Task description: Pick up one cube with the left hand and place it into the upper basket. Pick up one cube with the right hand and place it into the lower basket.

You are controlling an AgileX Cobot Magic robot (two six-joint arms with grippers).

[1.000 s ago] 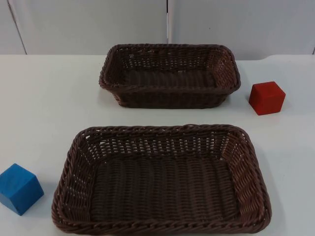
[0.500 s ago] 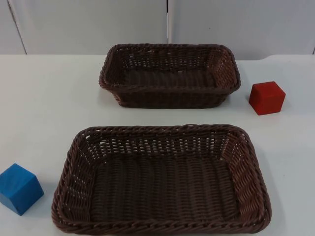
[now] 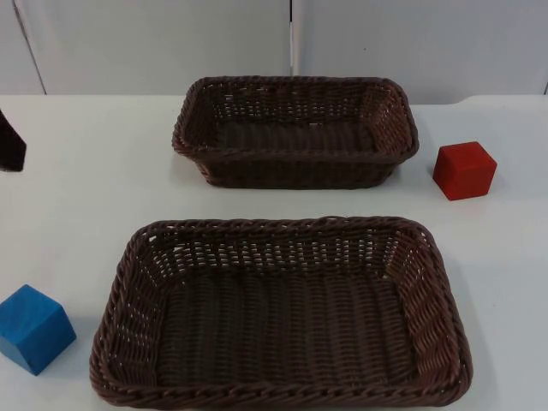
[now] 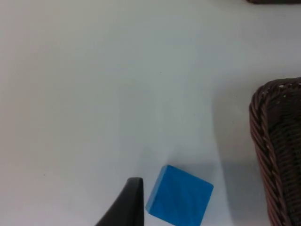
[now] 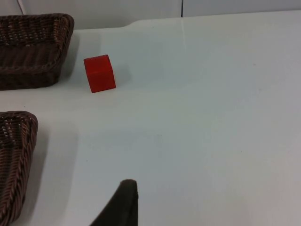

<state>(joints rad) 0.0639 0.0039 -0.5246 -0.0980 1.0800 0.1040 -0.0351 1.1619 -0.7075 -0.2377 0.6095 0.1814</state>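
Observation:
A blue cube [image 3: 34, 328] rests on the white table at the front left, just left of the lower basket [image 3: 282, 228]. A red cube [image 3: 463, 170] sits at the right, beside the upper basket [image 3: 295, 161]. Both wicker baskets hold nothing. My left gripper [image 3: 10, 144] pokes in at the left edge of the top view, well behind the blue cube. Its wrist view looks down on the blue cube [image 4: 179, 197] and the lower basket's rim [image 4: 275, 155]. My right gripper [image 5: 121, 205] hangs over bare table, with the red cube [image 5: 99, 73] some way ahead of it.
The grey partition wall [image 3: 171, 43] closes off the table's back. In the right wrist view the upper basket [image 5: 33, 52] and the lower basket's corner [image 5: 16, 160] lie beyond and beside the red cube. Bare white table surrounds both cubes.
A dark part of my left gripper has come into the top view at its left edge. Cubes and baskets have not moved.

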